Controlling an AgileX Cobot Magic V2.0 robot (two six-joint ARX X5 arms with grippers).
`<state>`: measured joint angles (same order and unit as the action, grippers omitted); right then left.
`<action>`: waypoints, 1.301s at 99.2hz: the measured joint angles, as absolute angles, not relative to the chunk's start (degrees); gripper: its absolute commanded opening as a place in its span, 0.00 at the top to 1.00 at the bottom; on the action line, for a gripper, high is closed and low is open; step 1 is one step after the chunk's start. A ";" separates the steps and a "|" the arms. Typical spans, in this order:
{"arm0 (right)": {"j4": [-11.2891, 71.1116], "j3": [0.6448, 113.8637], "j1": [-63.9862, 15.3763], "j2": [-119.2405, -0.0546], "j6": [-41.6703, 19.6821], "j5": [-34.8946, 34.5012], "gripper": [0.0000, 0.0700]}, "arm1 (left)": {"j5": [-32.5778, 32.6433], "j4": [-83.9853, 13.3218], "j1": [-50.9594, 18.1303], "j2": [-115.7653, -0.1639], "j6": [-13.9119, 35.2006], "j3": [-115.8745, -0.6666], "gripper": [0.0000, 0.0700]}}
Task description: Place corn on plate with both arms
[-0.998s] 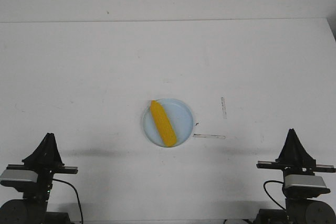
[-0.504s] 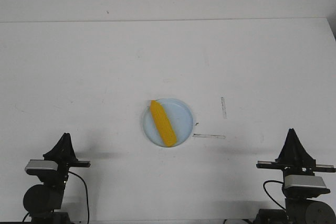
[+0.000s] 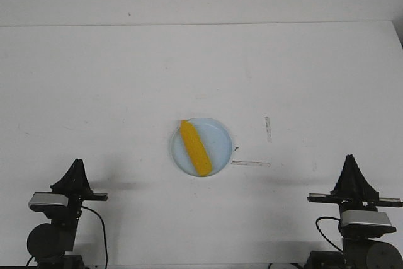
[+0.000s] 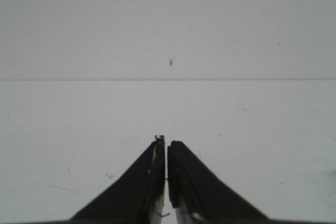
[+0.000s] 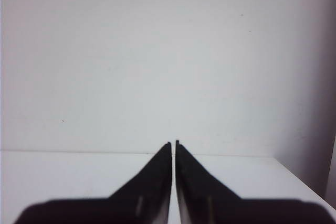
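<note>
The left arm's pointed black gripper (image 3: 77, 163) sits at the lower left of the front view, its fingers (image 4: 155, 171) pressed together on nothing (only a hairline slit shows between them). The right arm's matching black gripper (image 3: 350, 157), at the lower right, is likewise closed and empty, fingers (image 5: 164, 166) tip to tip. Both are well apart from the smooth yellow-orange toy corn cob (image 3: 195, 148), which lies diagonally on the round pale-blue plastic plate (image 3: 219, 138) at the centre of the white table (image 3: 126, 80).
</note>
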<state>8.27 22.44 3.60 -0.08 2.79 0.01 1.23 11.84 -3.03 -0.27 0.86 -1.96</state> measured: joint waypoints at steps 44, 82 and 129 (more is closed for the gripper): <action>8.27 22.44 3.60 -0.08 2.79 0.01 0.98 | 1.21 11.79 -3.03 -0.27 0.86 -1.96 1.00; 8.27 22.44 3.60 -0.08 2.79 0.01 0.98 | 1.23 11.77 -3.01 -0.27 0.86 -1.96 1.00; 15.14 20.80 -4.80 -0.08 2.79 0.21 0.98 | 1.23 11.57 -3.03 -0.27 0.86 -1.96 1.00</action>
